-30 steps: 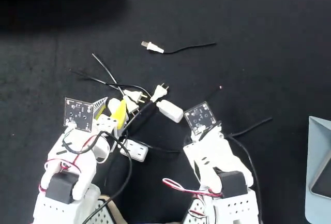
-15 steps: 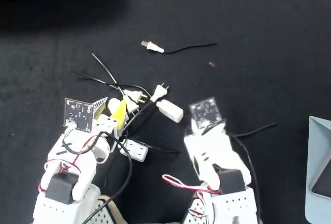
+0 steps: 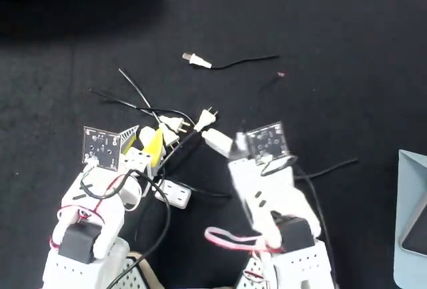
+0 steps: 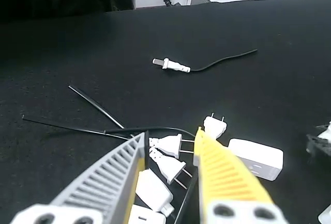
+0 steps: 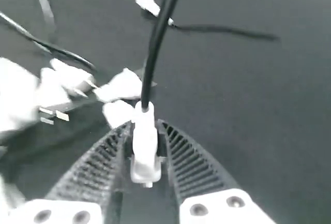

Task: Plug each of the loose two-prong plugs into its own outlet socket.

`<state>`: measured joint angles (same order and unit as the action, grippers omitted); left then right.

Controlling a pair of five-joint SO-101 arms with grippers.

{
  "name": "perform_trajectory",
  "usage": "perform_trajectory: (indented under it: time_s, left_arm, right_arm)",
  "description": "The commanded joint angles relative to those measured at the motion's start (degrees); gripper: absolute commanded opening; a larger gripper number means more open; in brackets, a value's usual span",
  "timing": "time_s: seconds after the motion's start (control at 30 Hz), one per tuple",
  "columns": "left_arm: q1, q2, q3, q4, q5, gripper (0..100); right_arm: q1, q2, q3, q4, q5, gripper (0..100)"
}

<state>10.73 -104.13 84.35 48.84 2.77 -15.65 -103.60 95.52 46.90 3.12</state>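
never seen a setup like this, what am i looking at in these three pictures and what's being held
This is a pair of small white robot arms side by side at a table covered in black cloth. One picture looks down from a fixed camera; the other two come from a camera on each arm's wrist, looking along its gripper. The left gripper, one finger grey and one yellow, is open with a cluster of white two-prong plugs just ahead of it. The right gripper is shut on a white plug with a black cord. Another white plug on a black cord lies apart, farther up the table, and white outlet blocks lie near the arms.
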Motion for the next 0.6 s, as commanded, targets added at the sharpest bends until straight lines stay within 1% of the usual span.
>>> perform_trajectory:
  time_s: [0.0,0.07,0.13,0.23,0.33,0.4,0.57]
  left_arm:
    - [-0.57,-0.09,-1.1,-2.02,0.44,16]
    - [-0.57,-0.09,-0.92,-4.57,0.44,16]
    - [-0.13,0.0,-1.27,-5.27,0.0,16]
    - [2.86,0.09,-3.47,-2.46,-5.98,16]
    - [8.31,0.09,-6.02,2.37,-9.93,16]
    - [11.82,0.09,-7.69,5.71,-11.6,16]
    - [17.8,0.09,-10.68,10.2,-15.65,16]
  right_arm:
    - [-10.99,-4.88,-8.57,2.64,-4.31,1.2]
    - [-17.14,-4.44,-10.15,3.52,-4.92,1.2]
    - [-21.63,-4.44,-10.77,3.6,-4.92,1.2]
    - [-26.29,-4.44,-11.12,3.87,-4.57,1.2]
    - [-28.84,-4.44,-11.12,4.04,-4.4,1.2]
    - [-30.24,-4.44,-11.12,5.27,-2.64,1.2]
    - [-31.65,-4.44,-11.21,7.65,-2.02,1.2]
